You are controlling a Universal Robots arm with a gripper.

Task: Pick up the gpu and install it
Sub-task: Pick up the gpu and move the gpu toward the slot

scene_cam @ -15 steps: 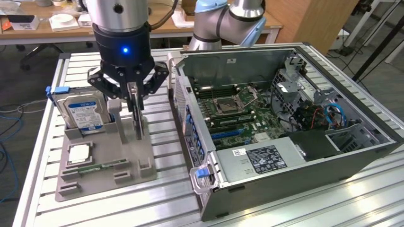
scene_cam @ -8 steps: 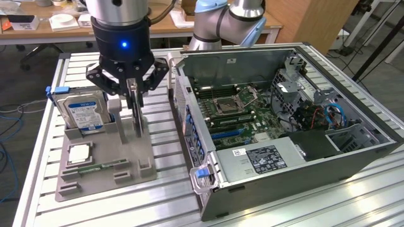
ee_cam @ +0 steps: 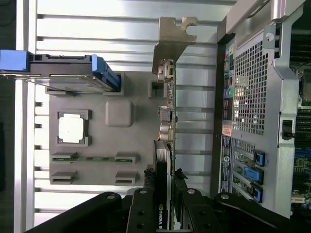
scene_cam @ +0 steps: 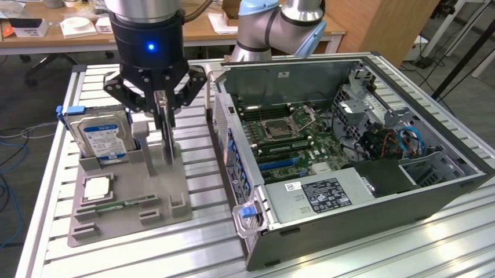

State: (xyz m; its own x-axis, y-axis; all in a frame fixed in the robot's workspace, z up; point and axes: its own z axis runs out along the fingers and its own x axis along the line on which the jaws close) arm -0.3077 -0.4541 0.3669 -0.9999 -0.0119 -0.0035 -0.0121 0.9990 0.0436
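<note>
The gpu [scene_cam: 166,136] stands on edge, seen as a thin dark blade running down from my gripper [scene_cam: 160,105] to the grey fixture tray [scene_cam: 166,194]. I cannot tell whether its lower edge still rests in the tray. In the wrist view the gpu [ee_cam: 166,121] runs edge-on away from me, its silver end bracket [ee_cam: 173,38] at the far end and its black cooler just past the fingers. My gripper [ee_cam: 163,213] is shut on the gpu, one black finger [ee_cam: 142,213] pressing each face. The open computer case [scene_cam: 433,191] lies at the exterior view's right of the tray.
On the tray sit a hard drive with blue label [scene_cam: 101,138], a square processor [scene_cam: 96,188] and a narrow memory stick [scene_cam: 127,202]. The case's motherboard [scene_cam: 282,130] faces up, and its perforated rear panel [ee_cam: 249,97] stands close beside the card. All rests on a slatted aluminium table [scene_cam: 155,249].
</note>
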